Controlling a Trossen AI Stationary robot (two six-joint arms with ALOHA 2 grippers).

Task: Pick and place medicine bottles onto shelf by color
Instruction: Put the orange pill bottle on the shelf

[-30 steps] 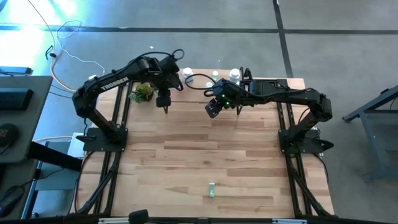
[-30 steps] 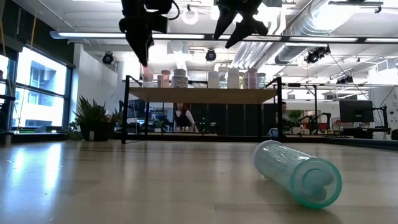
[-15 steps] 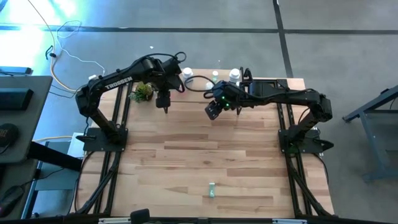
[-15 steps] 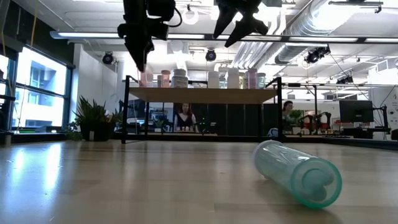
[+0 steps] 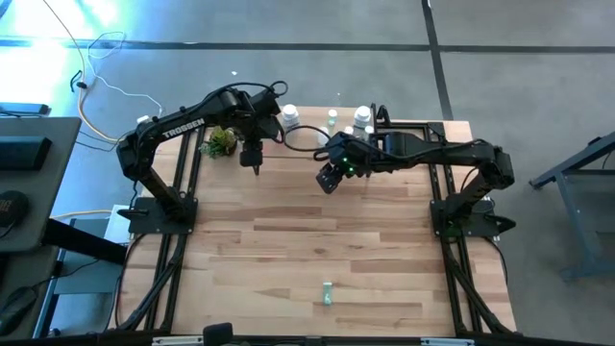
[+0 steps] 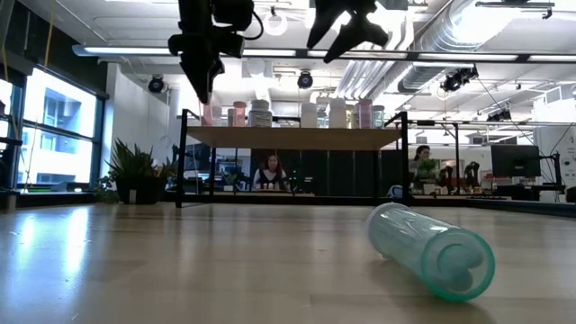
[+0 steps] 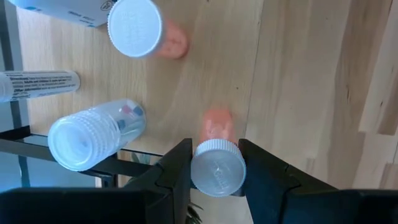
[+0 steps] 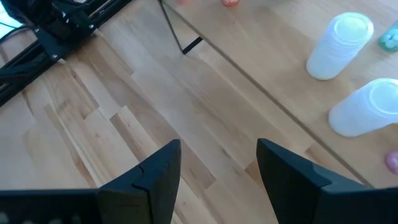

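While your left gripper (image 7: 214,171) pinches the pink bottle (image 7: 217,163) by its white cap over the shelf (image 7: 292,74), treat it as light, slick plastic; right gripper (image 8: 217,165) hangs spread nearby.

Grey floor (image 5: 288,58) surrounds the table, tall windows (image 6: 49,135) (bright daylight) and exposed ceiling ducts (image 6: 432,40) beyond.
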